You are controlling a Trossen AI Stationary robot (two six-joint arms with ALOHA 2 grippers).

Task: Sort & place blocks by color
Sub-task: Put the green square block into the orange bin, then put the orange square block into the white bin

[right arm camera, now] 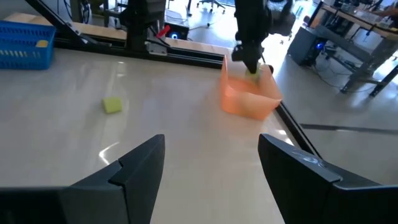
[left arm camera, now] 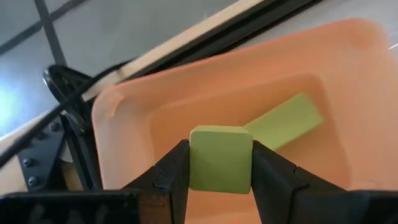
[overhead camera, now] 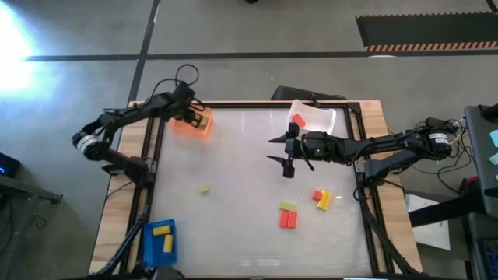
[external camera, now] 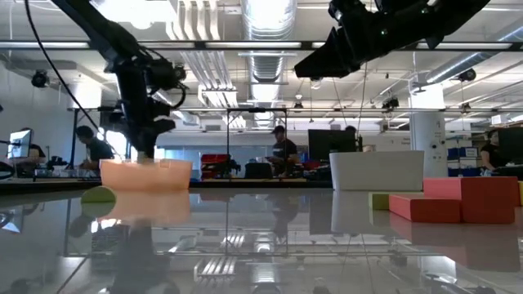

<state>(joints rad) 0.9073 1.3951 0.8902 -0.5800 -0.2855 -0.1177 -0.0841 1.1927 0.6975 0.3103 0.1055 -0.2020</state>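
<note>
My left gripper (overhead camera: 189,115) hangs over the orange tray (overhead camera: 192,124) at the table's far left, shut on a light green block (left arm camera: 221,158). A second green block (left arm camera: 286,121) lies flat on that tray's floor. Another green block (overhead camera: 204,188) lies loose on the table. Red, green and yellow blocks (overhead camera: 289,215) (overhead camera: 322,199) lie near the right side. My right gripper (overhead camera: 284,152) hovers open over the table's middle, with nothing between its fingers (right arm camera: 140,168). My left gripper pinches the green block by two opposite sides (left arm camera: 194,163) between its two fingers. The fingers slant down from above toward the tray. The block is lifted clear, above the orange tray's floor (left arm camera: 186,118).
A white tray (overhead camera: 317,119) with a red block (overhead camera: 299,120) stands at the far right. A blue tray (overhead camera: 159,240) with yellow blocks sits at the near left corner. A black frame (overhead camera: 359,148) runs around the tabletop.
</note>
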